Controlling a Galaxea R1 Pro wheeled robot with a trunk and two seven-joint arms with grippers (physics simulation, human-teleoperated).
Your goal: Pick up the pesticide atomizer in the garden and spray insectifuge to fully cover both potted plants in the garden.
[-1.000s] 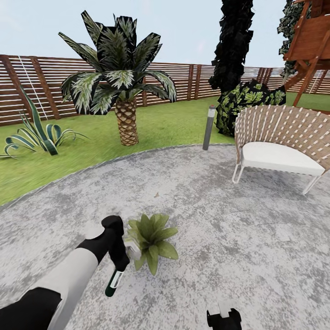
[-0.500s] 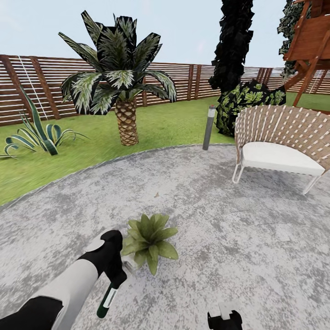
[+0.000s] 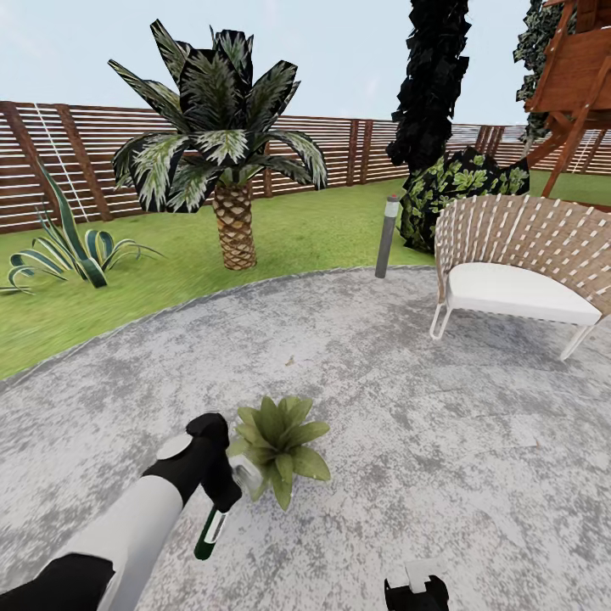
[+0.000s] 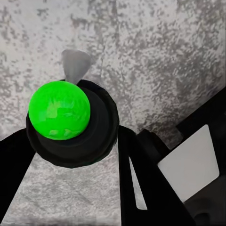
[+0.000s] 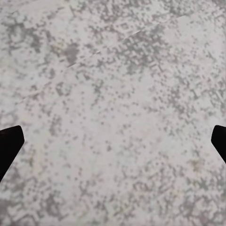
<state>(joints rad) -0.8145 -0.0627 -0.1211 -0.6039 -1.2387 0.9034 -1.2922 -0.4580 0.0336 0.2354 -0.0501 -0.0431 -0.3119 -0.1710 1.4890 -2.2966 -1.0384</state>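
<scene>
So the left gripper [image 3: 222,502] has the pesticide atomizer [image 3: 210,531] pinched between its fingers, bottle hanging down and tilted, just left of and nearer than the potted plant [image 3: 278,441]. In the left wrist view you look straight at a bright green round end on the atomizer [image 4: 66,123], dark body around it, black fingers on either side.

Handling-wise I'd guess it's light and rigid, a slim smooth bottle, so the risk is it twisting or slipping in the pinch rather than weight. Holding it near the top like now looks sensible, keeps the lower end free.

The plant is a low rosette of soft leaves in a small grey pot, probably easy to nudge, so better to spray from close by without touching it.

Right gripper [image 3: 414,587] sits low at the near edge, parted wide over bare stone, holding nothing.

Surface is a mottled grey stone patio [image 3: 441,424], flat and hard. Loads of room: wicker chair [image 3: 518,263] far right, bollard lamp [image 3: 387,236], palm [image 3: 222,161] and fence [image 3: 76,161] well away.
</scene>
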